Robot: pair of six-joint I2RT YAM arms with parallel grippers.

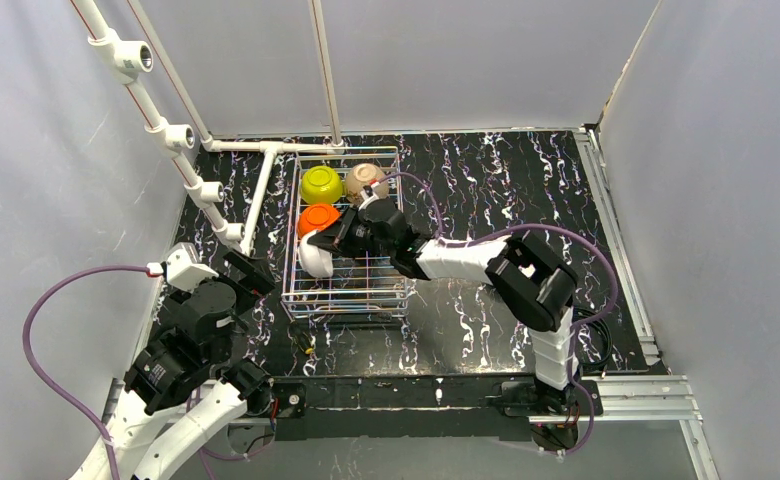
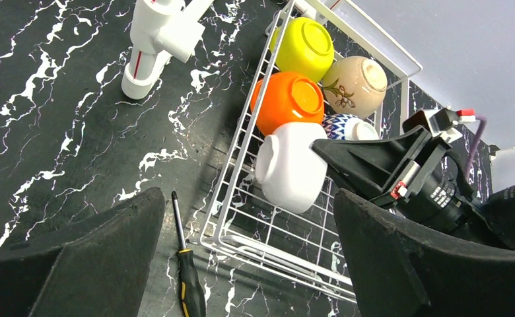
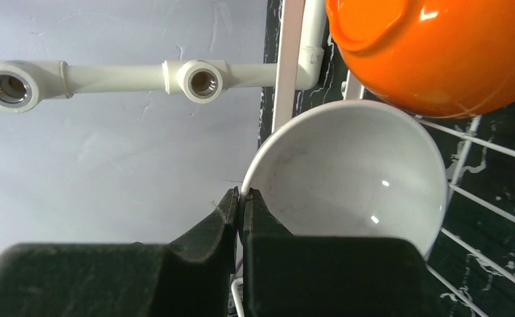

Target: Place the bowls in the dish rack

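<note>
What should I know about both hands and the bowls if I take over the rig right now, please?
Left hand: open and empty, over the table left of the dish rack.
Right hand: shut on the rim of the white bowl, which lies tilted on its side inside the rack.
Done: lime-yellow bowl, orange bowl, beige bowl and blue-and-white bowl are in the rack's far part.
Left: release the white bowl. No other bowl shows in any view.
</note>
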